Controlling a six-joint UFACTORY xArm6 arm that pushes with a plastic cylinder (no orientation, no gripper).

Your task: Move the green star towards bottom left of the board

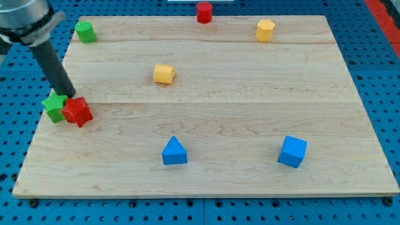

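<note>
The green star [55,107] lies near the board's left edge, at mid height. A red star [77,111] touches its right side. My tip [69,94] comes down from the view's top left and ends just above the two stars, at the seam between them, close to the green star's upper right corner.
A green cylinder [85,31] stands at the top left, a red cylinder [204,12] at the top edge, a yellow block [265,30] at the top right, and another yellow block [164,74] near the centre. A blue triangle [174,152] and a blue cube [292,151] sit toward the bottom. The wooden board [219,181] lies on a blue pegboard.
</note>
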